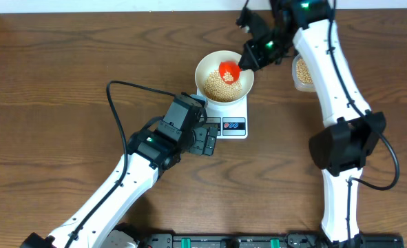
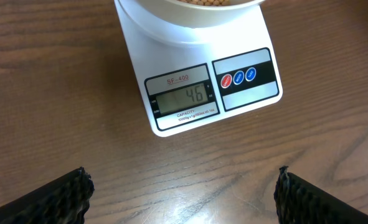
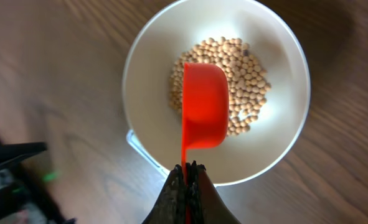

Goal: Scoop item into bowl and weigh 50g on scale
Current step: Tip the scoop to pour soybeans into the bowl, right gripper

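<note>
A: While the right gripper [image 3: 187,179] is clenched on the thin handle of the orange-red scoop [image 3: 203,106], where is the cup relative to the scale [image 1: 232,118]?

B: Above it. The cup hangs over the white bowl [image 3: 152,81], which sits on the scale's platform toward the back edge, away from the display. From the wrist view the cup covers part of the bean pile. Contact with the bean pile: cannot tell.

A: Beans?

B: Tan-yellow beans [image 3: 249,74] in a loose pile at the bowl's middle, so directly over the scale. Some seen in the scoop itself. More beans lie in a clear tub [image 1: 301,72], right of the scale in the overhead view. It is apart from the scale and partly hidden behind the right arm.

A: Reading?

B: Grey display [image 2: 182,96] on the scale's front edge shows 46. Beside it are three round buttons [image 2: 238,78], one red and two blue.

A: Left gripper?

B: Left gripper [image 2: 184,190] is released, fingers spread wide, nothing between them. It is held just in front of the scale's front edge and faces the display. The wrist view shows bare wooden table [image 1: 51,83] between the fingertips and the scale, so no contact.

A: Bowl fit on the scale?

B: The bowl is about as wide as the platform. Display and buttons are left uncovered.
</note>
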